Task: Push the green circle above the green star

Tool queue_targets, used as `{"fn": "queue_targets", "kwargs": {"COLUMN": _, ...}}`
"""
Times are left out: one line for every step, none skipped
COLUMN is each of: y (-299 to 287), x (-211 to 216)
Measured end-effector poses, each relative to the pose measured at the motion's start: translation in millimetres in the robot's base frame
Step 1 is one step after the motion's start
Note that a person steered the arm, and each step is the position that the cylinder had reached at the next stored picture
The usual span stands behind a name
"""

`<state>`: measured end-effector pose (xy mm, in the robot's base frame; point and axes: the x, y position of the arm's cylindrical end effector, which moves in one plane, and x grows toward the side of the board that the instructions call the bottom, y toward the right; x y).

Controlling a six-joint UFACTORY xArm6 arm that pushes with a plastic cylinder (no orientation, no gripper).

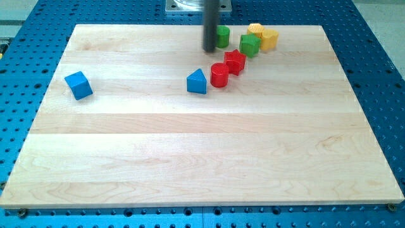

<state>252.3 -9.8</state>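
Nearest the view's bottom stretches the bare pale wooden board (pixel 202 158), lying on a blue perforated table (pixel 25 95). Going from the view's left, a blue cube (pixel 78 85) sits alone near the board's left edge, well apart from everything else. Toward the middle comes a blue triangular block (pixel 197 82), and just beside it on the right stands a red cylinder (pixel 219 75), the two close to touching. Up and right of that cylinder is a second red block (pixel 235 61), angular in outline, its exact shape hard to tell, touching or nearly touching the cylinder. Above the blue triangle the dark rod comes down from the view's top, and my tip (pixel 209 49) rests on the board just left of the green circle (pixel 222 36), so close that I cannot tell whether they touch. The rod has no fingers at all and holds nothing; it can only push. The green circle stands near the board's top edge, left of and slightly higher than the green star (pixel 250 45). Right of the star, two yellow blocks sit together: one (pixel 255 29) at the board's top edge and another (pixel 269 39) just beside the star
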Motion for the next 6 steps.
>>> {"fn": "queue_targets", "kwargs": {"y": -14, "x": -5}}
{"fn": "queue_targets", "kwargs": {"y": 20, "x": -6}}
{"fn": "queue_targets", "kwargs": {"y": 37, "x": -6}}
{"fn": "queue_targets", "kwargs": {"y": 25, "x": -19}}
{"fn": "queue_targets", "kwargs": {"y": 53, "x": -21}}
{"fn": "queue_targets", "kwargs": {"y": 55, "x": -17}}
